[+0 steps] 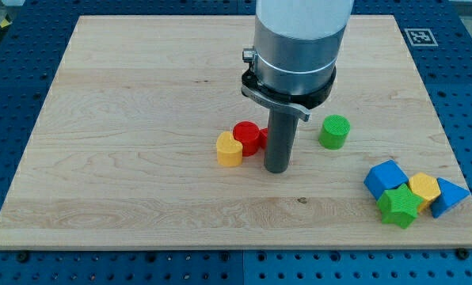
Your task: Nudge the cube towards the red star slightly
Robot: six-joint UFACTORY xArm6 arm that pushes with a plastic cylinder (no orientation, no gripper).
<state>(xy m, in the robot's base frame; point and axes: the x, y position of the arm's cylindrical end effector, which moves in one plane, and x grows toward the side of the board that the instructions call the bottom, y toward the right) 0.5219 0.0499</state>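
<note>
My tip (277,169) rests on the wooden counter (125,119) near its middle, just to the view's right of a red block (248,136) whose shape I cannot make out, since the rod hides its right side. A yellow block (229,149), roughly heart-shaped, touches a separate round red block on its left and sits slightly lower in the view. A green cylinder (334,131) stands apart, to the view's right of the rod and a little higher. Down at the view's bottom right, close to the counter's edge, four blocks huddle together: the blue cube (384,177) at the cluster's upper left, a green star (399,206) just below it and touching, a yellow block (424,188) with several flat sides between them on the right, and a blue triangle (450,196) at the far right. The cube lies well apart from my tip and from the red block. There is no claw on this arm, only the rod, so nothing is grasped.
</note>
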